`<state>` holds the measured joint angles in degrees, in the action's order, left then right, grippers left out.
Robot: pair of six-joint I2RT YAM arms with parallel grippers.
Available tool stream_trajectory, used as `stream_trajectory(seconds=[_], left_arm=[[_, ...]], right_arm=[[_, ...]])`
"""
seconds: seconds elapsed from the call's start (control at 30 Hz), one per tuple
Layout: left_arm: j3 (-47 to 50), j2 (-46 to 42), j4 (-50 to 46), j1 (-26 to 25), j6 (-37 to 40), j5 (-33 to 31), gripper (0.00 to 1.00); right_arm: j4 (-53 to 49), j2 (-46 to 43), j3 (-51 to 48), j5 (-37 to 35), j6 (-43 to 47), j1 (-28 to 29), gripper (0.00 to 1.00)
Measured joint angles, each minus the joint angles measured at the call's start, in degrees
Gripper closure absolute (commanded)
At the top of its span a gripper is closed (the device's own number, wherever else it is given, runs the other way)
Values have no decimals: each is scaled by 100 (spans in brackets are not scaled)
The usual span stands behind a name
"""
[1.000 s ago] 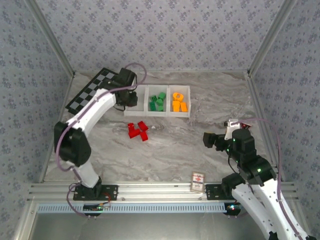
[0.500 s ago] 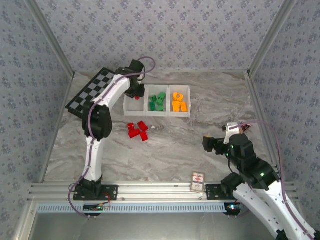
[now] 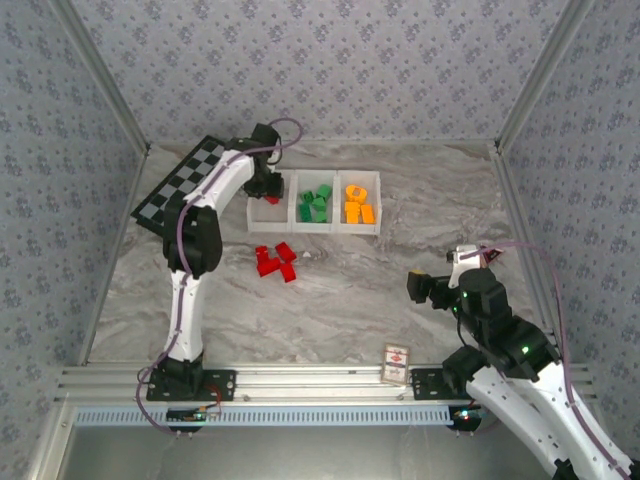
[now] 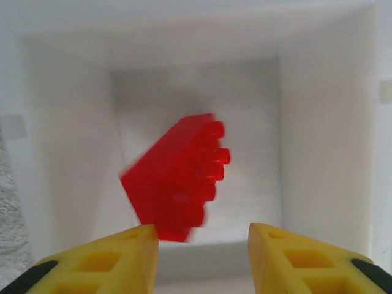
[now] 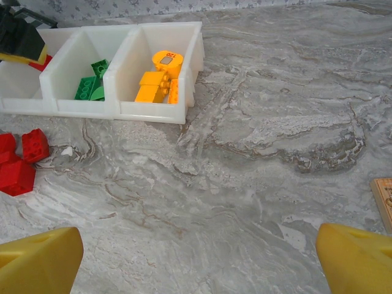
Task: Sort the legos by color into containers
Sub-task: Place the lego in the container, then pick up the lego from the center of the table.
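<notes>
From above, the left fingers (image 3: 268, 188) hang over the leftmost bin of the tray (image 3: 313, 228). Green legos (image 3: 316, 203) fill the middle bin, orange legos (image 3: 358, 203) the right, and red legos (image 3: 276, 260) lie on the table (image 3: 350, 300). Left wrist: fingers parted, a blurred red brick (image 4: 177, 180) loose in the bin below. Right wrist: right fingers (image 5: 40, 257) spread wide, grasping nothing.

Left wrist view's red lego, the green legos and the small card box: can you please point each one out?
red lego (image 4: 174, 180), left wrist view, on its broad smooth face.
green legos (image 5: 89, 87), right wrist view, on the pile's middle.
card box (image 3: 397, 363), top external view, on its printed top.
</notes>
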<state>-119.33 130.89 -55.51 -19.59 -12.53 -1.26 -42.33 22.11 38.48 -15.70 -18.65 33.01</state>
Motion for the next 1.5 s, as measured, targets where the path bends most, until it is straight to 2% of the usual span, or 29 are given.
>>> stream_trajectory(seconds=[0.1,0.2,0.4,0.5,0.67,0.8,1.07,1.3,1.5], left_arm=[[319,-157,70,-2,11,109,48],[1115,-717,334,-13,-48,243,43],[3174,-2640,935,-155,-564,295,30],[3971,-3475,1178,-542,-918,96,26],[5097,-4227,1626,-1491,-1773,-225,28],[5772,-4330,1902,-1843,-2542,-518,32],[6365,-4330,2369,-2004,-3560,-909,35],[6352,-4048,2721,-2374,-3814,-925,35],[5899,-3381,2706,-2406,-3810,-938,43]], right_arm=[[0,0,0,-2,0,20,0],[0,0,0,-7,0,31,0],[0,0,-11,-20,0,59,0],[2,7,-11,-20,0,63,0],[4,85,-11,-17,2,63,0],[4,146,-15,-15,2,63,0],[4,146,-15,-15,2,68,0],[4,146,-22,-15,0,68,0],[4,160,-22,-15,0,68,0]])
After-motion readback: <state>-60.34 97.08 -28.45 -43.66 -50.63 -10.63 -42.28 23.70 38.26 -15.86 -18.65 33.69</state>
